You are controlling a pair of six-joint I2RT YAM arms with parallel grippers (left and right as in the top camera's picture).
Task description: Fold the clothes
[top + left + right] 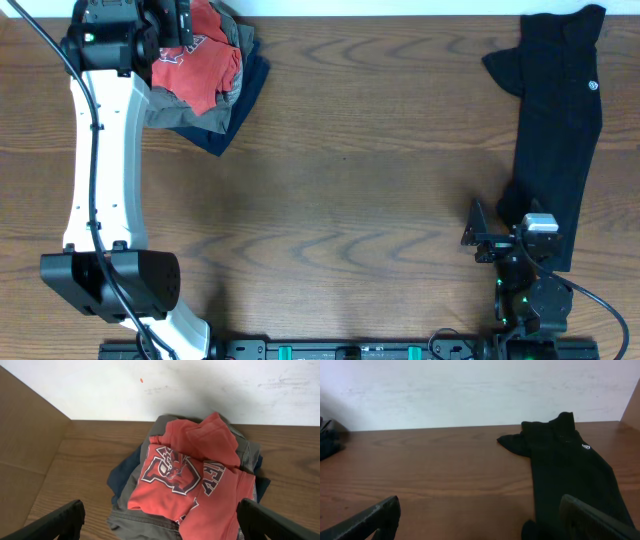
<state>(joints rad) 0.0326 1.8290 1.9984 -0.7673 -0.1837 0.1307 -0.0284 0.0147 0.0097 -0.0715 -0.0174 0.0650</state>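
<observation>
Overhead, the clothes sit in two places on the wooden counter (340,180). At about 11 o'clock there is a crumpled pile: a coral-red T-shirt (195,65) on top, a grey-khaki piece (165,110) under it showing at the pile's 7 o'clock edge, and a navy piece (235,110) at the bottom, poking out toward 5 o'clock. At about 2 o'clock lies a black shirt (555,120), laid out as a long narrow strip running from the far edge toward the near one, with one sleeve jutting out toward 9 o'clock near its far end and a small white logo (592,85) on the cloth.

The left end effector (178,22) hangs over the far part of the pile at 11 o'clock. In the left wrist view its two dark fingers (55,522) stand wide apart at the bottom corners, with nothing between them but the red shirt below, bunched and wrinkled, its white-and-navy chest print (172,472) facing up. The white wall (150,385) rises just behind the pile.

The right end effector (480,235) sits at about 5 o'clock, just beside the near end of the black shirt on its 9 o'clock side. In the right wrist view its fingers (370,520) are also spread wide and hold nothing. The black shirt stretches away toward 1 o'clock, and the right-hand finger is over its near end. Whether it touches the cloth cannot be told.
</observation>
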